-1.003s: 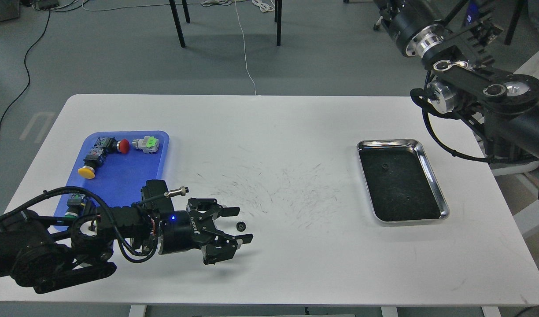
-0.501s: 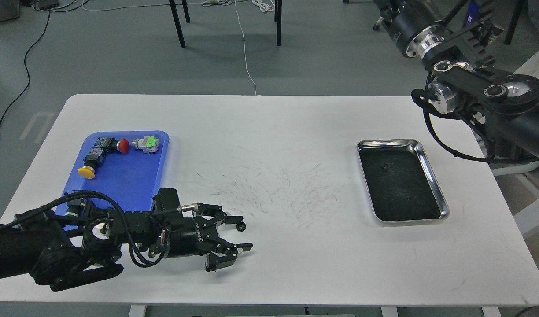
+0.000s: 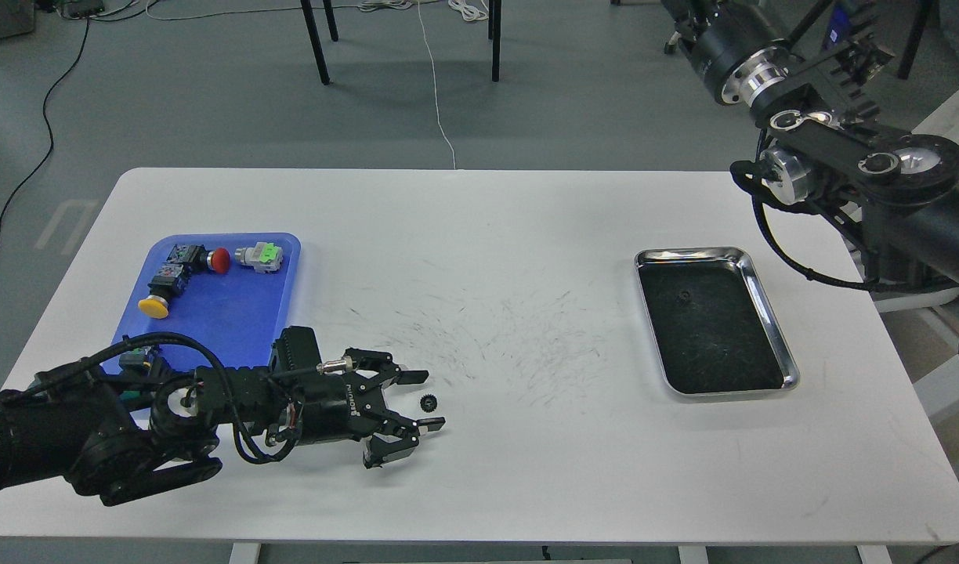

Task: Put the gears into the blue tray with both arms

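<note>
The left end effector lies low over the white bench with its two fingers spread wide, and one gear sits flat on the bench in the gap between the fingertips, closer to the far finger and, as far as can be told, touched by neither. The main risk, as I judge it, is the closing stroke: the gear is tiny and thin, so if the fingers ride even slightly above the surface they may pass over it, and if one finger reaches it first it may skid or flip away across the smooth top. A squeeze on the teeth rather than across the flats could also let it pop out during the lift. The blue tray lies just behind the left wrist, already carrying several push-button switches, so a swing back toward it could brush them or drop the gear short of the rim. A second gear appears as a small dark spot on the dark floor of the steel tray, hard to make out against it. The right end effector hangs high at the upper right; I cannot tell how wide it stands.
</note>
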Robot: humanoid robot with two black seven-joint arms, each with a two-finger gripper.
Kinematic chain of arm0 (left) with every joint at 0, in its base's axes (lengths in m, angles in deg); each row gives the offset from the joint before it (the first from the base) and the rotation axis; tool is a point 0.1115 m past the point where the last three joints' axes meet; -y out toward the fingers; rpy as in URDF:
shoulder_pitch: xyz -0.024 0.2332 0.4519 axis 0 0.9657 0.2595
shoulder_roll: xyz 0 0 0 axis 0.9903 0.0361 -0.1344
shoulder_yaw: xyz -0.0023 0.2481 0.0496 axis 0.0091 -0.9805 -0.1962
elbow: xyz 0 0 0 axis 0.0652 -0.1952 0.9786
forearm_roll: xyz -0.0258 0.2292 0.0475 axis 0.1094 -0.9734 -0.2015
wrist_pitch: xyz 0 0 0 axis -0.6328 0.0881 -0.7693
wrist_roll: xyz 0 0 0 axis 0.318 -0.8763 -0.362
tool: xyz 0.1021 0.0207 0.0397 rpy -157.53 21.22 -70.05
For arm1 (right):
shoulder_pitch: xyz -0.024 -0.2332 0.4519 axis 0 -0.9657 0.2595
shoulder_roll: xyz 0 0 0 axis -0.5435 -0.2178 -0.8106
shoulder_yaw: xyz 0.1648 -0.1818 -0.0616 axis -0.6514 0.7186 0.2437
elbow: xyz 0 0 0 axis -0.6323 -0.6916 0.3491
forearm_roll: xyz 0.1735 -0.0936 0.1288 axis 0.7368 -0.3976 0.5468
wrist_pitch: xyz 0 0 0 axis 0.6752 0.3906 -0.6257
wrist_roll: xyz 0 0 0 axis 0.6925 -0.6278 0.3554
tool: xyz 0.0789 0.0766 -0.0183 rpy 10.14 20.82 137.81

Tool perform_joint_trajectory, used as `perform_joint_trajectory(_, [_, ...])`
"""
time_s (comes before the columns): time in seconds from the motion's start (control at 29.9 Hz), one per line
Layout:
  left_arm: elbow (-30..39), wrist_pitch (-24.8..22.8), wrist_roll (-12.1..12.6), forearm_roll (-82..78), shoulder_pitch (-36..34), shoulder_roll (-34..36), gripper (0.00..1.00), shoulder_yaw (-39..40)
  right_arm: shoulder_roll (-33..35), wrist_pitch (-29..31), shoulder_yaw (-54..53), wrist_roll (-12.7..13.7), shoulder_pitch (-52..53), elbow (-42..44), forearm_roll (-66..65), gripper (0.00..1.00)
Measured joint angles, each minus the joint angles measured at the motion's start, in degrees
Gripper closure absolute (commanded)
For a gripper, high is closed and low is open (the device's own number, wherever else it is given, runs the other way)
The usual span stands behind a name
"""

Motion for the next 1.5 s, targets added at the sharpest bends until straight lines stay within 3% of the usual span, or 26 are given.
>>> perform_joint_trajectory(0.13, [-0.89, 0.11, -0.03, -0.03, -0.08, -0.08, 0.55, -1.25, 0.21, 0.0, 0.0, 0.0, -0.14, 0.0, -0.1, 0.12])
perform_joint_trajectory(0.47, [-1.91, 0.13, -0.44, -0.04, 0.23, -0.28, 0.66, -2.04, -0.11, 0.0, 0.05, -0.08, -0.9, 0.0, -0.44, 0.12])
perform_joint_trajectory(1.34, [-4.27, -0.02, -0.69, 0.27, 0.02, -2.88, 0.66, -2.03, 0.06, 0.09, 0.07, -0.1, -1.53, 0.0, -0.54, 0.12])
perform_joint_trajectory(1.5, [-4.72, -0.03, -1.28, 0.36, -0.12, -3.5, 0.81, -2.01, 0.14, 0.09, 0.07, -0.1, -2.12, -0.04, -0.62, 0.12])
